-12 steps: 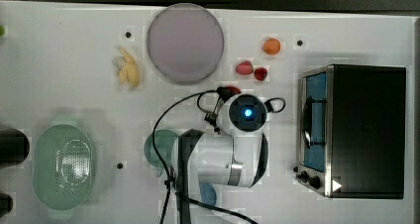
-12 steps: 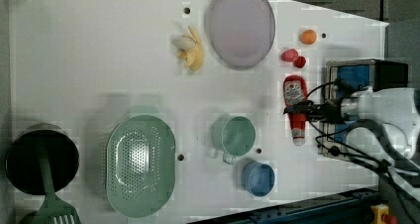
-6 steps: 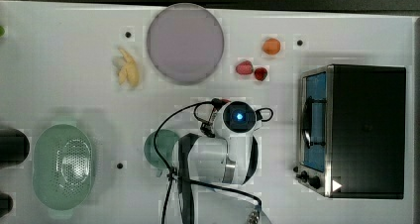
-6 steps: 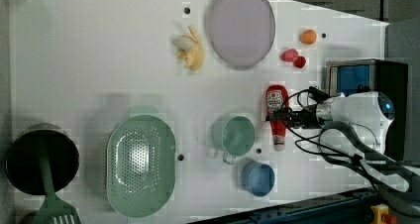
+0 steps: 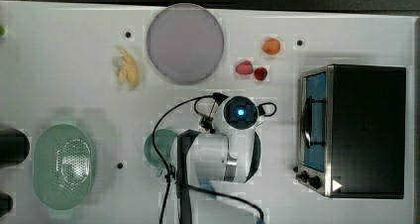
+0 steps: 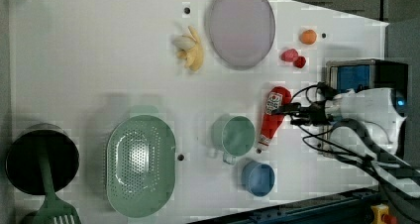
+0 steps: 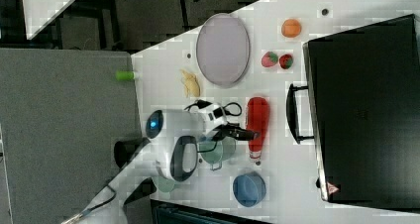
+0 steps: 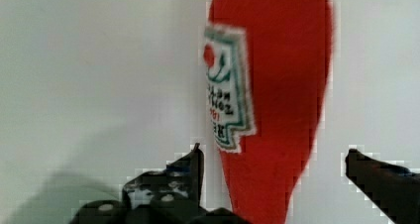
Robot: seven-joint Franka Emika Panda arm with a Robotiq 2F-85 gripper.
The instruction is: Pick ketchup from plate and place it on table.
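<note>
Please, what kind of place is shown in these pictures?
Probably a robot lab with a pretend kitchen: a white table with small holes carries toy-like food such as a ketchup bottle and bananas, plus a toaster oven, colander, and a robot arm.

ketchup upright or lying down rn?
Lying down. The ketchup rests flat on the table beside the green mug, off the plate.

there was one ketchup, one plate, one green colander, one green mug, one blue dish, one banana bunch, two red fruits, one orange fruit, one toaster oven, one black pot and one green spatula.
</note>
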